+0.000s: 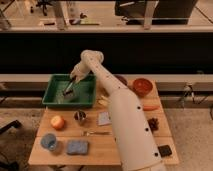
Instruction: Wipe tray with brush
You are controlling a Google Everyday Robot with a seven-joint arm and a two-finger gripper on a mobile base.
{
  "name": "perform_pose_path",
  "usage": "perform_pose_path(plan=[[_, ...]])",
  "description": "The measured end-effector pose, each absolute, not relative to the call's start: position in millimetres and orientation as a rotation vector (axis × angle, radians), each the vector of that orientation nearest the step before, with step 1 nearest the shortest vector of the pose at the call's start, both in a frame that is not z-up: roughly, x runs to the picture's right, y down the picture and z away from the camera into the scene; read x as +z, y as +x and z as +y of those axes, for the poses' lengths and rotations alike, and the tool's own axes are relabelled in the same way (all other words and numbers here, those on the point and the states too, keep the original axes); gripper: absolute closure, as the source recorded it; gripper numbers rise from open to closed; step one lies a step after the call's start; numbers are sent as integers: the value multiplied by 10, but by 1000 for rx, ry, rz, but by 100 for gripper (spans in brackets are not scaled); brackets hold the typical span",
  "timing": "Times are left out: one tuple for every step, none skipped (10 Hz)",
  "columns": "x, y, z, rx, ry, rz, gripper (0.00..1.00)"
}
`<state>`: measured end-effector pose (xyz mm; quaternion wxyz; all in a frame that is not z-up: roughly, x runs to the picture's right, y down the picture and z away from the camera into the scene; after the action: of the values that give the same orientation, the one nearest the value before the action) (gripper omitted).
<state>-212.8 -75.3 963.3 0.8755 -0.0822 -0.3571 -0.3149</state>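
Observation:
The green tray (55,95) sits at the back left of the wooden table. The brush (68,89), dark with a slim handle, stands tilted inside the tray with its bristle head down on the tray floor near the middle. My gripper (74,77) is at the end of the white arm, over the tray's back right part, at the top of the brush handle and holding it. The arm reaches in from the lower right across the table.
A red-orange bowl (142,85) is at the back right. An orange fruit (57,122), a small metal cup (80,117), a grey card (104,118), a fork (95,133), a blue sponge (77,146) and a blue cup (49,141) lie in front of the tray.

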Motion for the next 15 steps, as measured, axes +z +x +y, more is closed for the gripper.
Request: perform_pose_path(plan=[[9632,-2172,-711,-667,-170,-754,100],[9624,-2194,-682,-675,-167,-760,100],[9629,-2163,-654,-681,-162,-760,100],[9629,-2113,-651,-687,-154,-752,100],[9631,-2075,-651,-693,-146,-744,100],[9639,-2038,-652,-704,-137,-731,100],[9656,-1993,-654,-712,-129,-715,100],[9682,-1950,-660,-720,-124,-699,100],[9705,-1902,-671,-725,-119,-684,100],[9732,-1836,-690,-729,-115,-667,100],[9752,-1768,-720,-731,-110,-650,100],[9772,-1686,-762,-734,-102,-627,100],[9771,-1631,-805,-736,-95,-610,100],[9768,-1555,-856,-736,-87,-591,100],[9766,-1487,-897,-737,-82,-576,100]])
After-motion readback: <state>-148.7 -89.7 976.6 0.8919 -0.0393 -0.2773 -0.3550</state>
